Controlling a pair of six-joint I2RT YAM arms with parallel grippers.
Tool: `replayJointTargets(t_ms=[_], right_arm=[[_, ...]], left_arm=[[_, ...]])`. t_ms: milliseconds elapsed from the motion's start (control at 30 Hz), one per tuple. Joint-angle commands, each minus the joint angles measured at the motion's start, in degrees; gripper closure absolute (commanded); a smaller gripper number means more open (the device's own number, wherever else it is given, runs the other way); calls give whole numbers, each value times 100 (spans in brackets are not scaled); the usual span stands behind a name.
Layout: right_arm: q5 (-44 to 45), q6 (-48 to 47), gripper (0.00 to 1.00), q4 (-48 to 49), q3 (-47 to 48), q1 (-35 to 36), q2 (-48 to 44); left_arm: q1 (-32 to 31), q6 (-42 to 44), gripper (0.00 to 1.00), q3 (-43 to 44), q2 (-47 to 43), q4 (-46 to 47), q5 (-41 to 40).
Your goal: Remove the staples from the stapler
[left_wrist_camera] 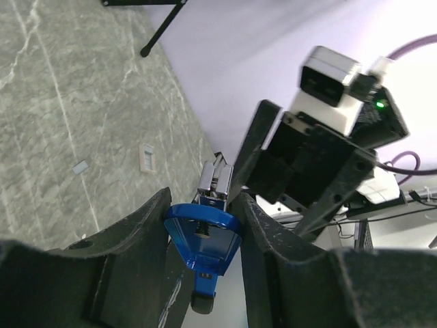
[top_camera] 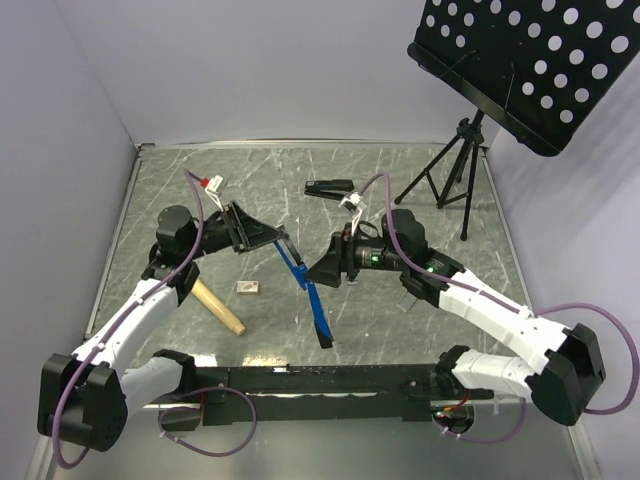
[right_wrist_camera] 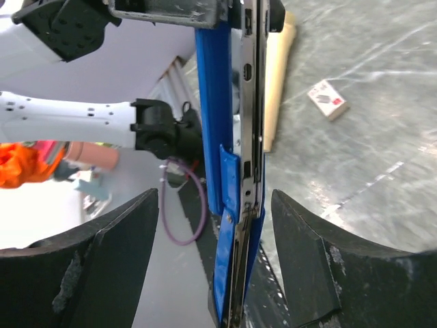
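The left pincer (left_wrist_camera: 201,199) pinches the stapler (left_wrist_camera: 203,240), right pincer (right_wrist_camera: 215,197) spread around it; print on the small box (right_wrist_camera: 328,99) unreadable.

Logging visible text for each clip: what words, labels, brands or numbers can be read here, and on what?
No text can be read in any view.
Small box: a dark mark on its face, too blurred to read.
Blue stapler: no print visible.
White cable tag: too small to read.
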Motion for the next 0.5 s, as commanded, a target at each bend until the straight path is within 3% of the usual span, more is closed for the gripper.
replayJointTargets(t_ms=[0,133,233,367,467], right_arm=[[-501,222,28,848,172,-52,177],[-676,266,28,937,242,-78,370],[-826,354,35,1165,216,-78,458],[-870,564,63,1463,58,-78,432],[-958,723,78,1719,-39,-87,432]], left_arm=[[4,-330,99,89,-255,880,284],[4,-339,99,106,-273,985,407],[4,-391,99,106,-264,1144,477],[4,-339,99,124,-290,1100,443],[4,-426,99,71,-316,1257,442]])
